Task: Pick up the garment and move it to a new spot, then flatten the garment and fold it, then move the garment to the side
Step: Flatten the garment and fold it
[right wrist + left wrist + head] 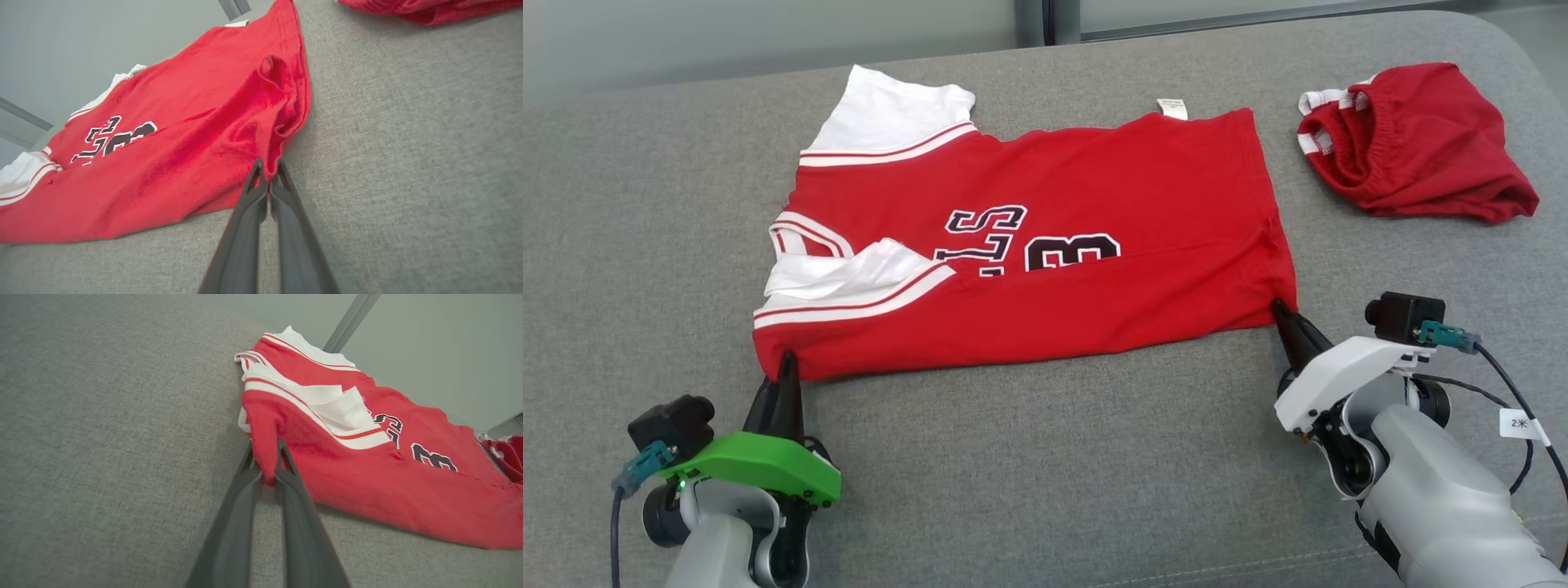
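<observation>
Left hand (787, 359), right hand (1276, 306) — each in a pinch on a jersey (1094, 188) corner

Soft cloth, rough weave
The garment (1094, 212) is soft matt cloth. The seat (1045, 457) under the left gripper (786, 361) is rough and woven.

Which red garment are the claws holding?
The jersey, flat with black lettering: left claw and right claw pinch its near corners. The shorts lie bunched apart.
</observation>
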Motion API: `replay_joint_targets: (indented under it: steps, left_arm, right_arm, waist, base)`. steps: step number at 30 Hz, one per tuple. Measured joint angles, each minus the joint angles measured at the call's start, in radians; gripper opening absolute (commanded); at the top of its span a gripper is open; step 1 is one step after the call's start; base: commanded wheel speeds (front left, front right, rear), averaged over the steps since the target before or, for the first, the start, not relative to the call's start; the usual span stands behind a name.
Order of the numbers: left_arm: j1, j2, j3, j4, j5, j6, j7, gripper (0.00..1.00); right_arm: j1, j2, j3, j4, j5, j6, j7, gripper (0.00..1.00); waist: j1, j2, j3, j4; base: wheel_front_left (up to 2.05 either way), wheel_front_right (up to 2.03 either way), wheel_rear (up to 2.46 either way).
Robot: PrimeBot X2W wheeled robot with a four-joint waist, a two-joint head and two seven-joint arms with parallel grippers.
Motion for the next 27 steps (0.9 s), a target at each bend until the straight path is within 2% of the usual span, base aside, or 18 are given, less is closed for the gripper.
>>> replay_joint_targets:
  steps: [11, 27]
  left_arm:
    - [0.11, -0.001, 0.035, -0.071, -0.008, 0.003, -0.012, 0.0]
    - [0.335, 0.0, 0.049, -0.248, -0.008, 0.044, -0.017, 0.0]
  right_arm:
    - [0.052, -0.017, 0.027, -0.103, -0.012, 0.0, -0.017, 0.0]
    - [0.295, -0.059, 0.007, -0.258, -0.02, 0.0, -0.017, 0.0]
  waist:
    - [0.0, 0.0, -0.053, -0.008]
    - [0.0, 0.0, -0.103, -0.042]
  base:
    - [0.0, 0.0, 0.0]
    - [0.0, 0.0, 0.0]
